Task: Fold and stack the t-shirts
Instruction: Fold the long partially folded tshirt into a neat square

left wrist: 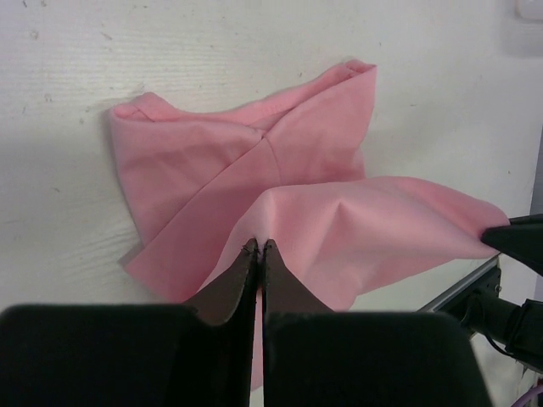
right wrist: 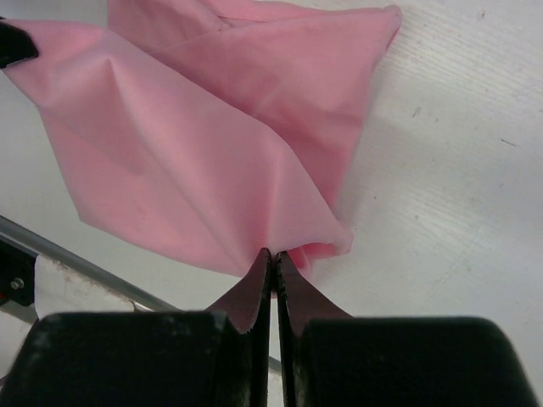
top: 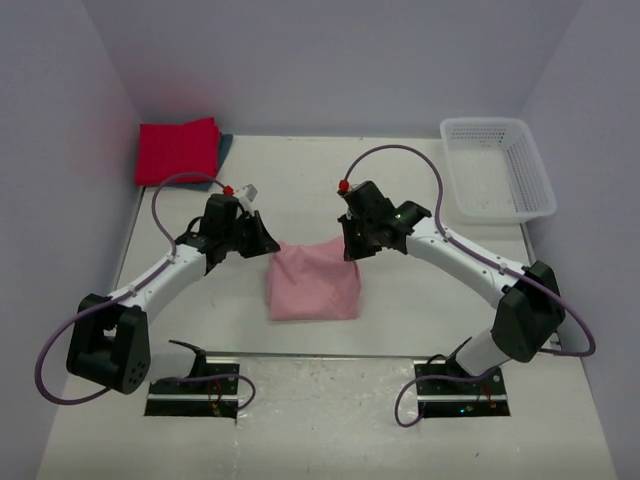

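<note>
The pale pink t-shirt (top: 312, 283) lies partly folded in the middle of the table, its far edge lifted. My left gripper (top: 272, 246) is shut on the far left corner of the pink shirt (left wrist: 339, 229); the pinch shows in the left wrist view (left wrist: 260, 246). My right gripper (top: 349, 250) is shut on the far right corner of the pink shirt (right wrist: 212, 144); the pinch shows in the right wrist view (right wrist: 273, 254). The crimson-red folded t-shirt (top: 177, 150) rests at the far left on a dark teal one (top: 225, 146), of which only an edge shows.
A white plastic mesh basket (top: 497, 166) stands at the far right corner. Walls close the table on the left, back and right. A metal rail (right wrist: 76, 259) runs along the near table edge.
</note>
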Controlling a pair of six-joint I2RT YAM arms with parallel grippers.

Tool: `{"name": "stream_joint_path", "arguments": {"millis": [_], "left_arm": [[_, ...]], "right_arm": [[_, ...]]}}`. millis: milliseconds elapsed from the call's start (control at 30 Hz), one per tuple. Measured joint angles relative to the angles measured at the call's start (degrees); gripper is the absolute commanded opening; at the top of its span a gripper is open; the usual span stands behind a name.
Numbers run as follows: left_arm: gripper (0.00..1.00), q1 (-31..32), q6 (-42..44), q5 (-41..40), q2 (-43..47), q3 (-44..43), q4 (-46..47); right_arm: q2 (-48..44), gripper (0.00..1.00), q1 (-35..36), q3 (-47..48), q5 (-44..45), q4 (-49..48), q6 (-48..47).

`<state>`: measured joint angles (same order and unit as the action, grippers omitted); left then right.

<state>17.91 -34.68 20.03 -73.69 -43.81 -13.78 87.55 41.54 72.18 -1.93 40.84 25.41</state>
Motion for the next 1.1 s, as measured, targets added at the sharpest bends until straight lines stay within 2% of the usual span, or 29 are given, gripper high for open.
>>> {"name": "stream_joint_path", "arguments": {"millis": [133, 533, 1100], "left_arm": [[0.00, 0.24, 0.00, 0.33, -3.04, -1.81, 1.44], [0.00, 0.24, 0.63, 0.17, -12.09, -6.12, 4.02], [0.00, 0.22, 2.99, -2.51, -27.34, -17.51, 6.64]], "right_arm": [[1.84, 0.00, -0.24, 0.24, 1.29, 0.00, 0.44], [14.88, 0.00, -3.91, 5.95, 1.40, -0.72, 0.04], [23.23, 0.00, -10.91, 12.24, 1.44, -1.44, -0.94]]}}
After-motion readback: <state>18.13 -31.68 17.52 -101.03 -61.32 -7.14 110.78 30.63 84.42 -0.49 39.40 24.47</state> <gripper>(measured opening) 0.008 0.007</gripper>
